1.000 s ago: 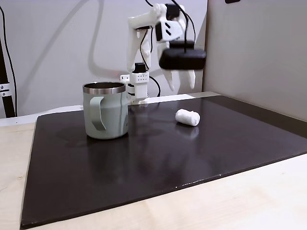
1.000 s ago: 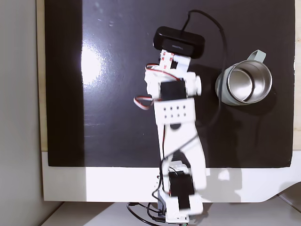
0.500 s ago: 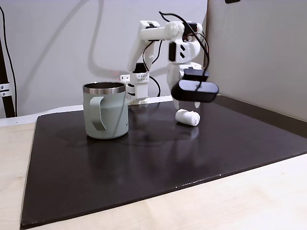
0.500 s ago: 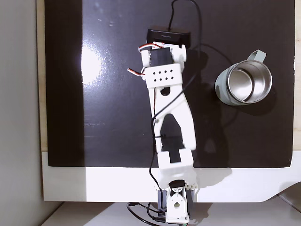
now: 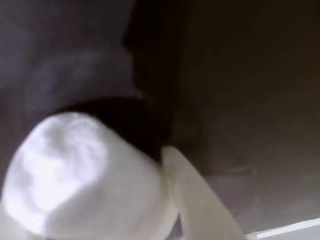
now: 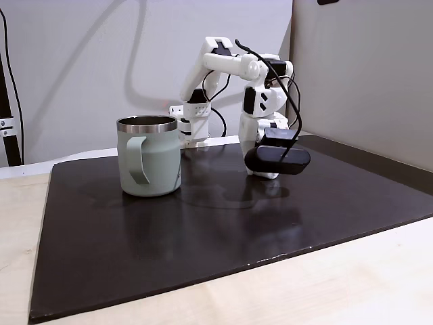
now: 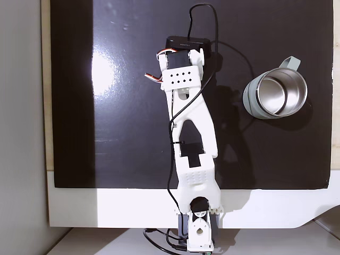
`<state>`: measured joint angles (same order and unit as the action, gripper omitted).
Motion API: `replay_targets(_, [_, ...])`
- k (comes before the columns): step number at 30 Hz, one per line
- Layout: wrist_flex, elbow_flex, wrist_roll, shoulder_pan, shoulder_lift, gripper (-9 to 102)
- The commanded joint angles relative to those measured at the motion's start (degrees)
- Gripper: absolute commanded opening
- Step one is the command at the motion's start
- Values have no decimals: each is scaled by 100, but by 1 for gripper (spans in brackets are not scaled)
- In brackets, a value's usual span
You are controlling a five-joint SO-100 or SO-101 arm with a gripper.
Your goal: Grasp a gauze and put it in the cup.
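The white gauze [image 5: 85, 175] looms large at the lower left of the wrist view, lying on the black mat. My gripper [image 5: 87, 172] is down around it and open; one cream finger [image 5: 200, 200] lies against its right side, and the other barely shows at the bottom left corner. In a fixed view the gripper [image 6: 267, 172] sits low on the mat behind its black camera, to the right of the cup [image 6: 149, 156] and well apart from it. The sage-green cup [image 7: 276, 95] stands upright with a steel rim and holds nothing I can see.
A black mat [image 6: 203, 230] covers the pale wooden table [image 6: 338, 284]. The arm's base [image 7: 196, 234] stands on a white board at the mat's edge. A grey wall panel [image 6: 365, 74] rises close behind the right side, and a black cable [image 7: 212, 32] loops from the wrist.
The arm has stretched forward and lowered from high above the mat, bringing the gripper down onto the gauze. The cup and gauze have stayed in place.
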<state>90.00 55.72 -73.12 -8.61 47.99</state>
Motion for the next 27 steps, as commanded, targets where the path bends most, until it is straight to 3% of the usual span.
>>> replay_targets(1, [-141,26,18,26,114,19])
replay_targets(9, [-53,26,26,53,264,3])
replay_targets(27, [914,-835,193,404,2558,0])
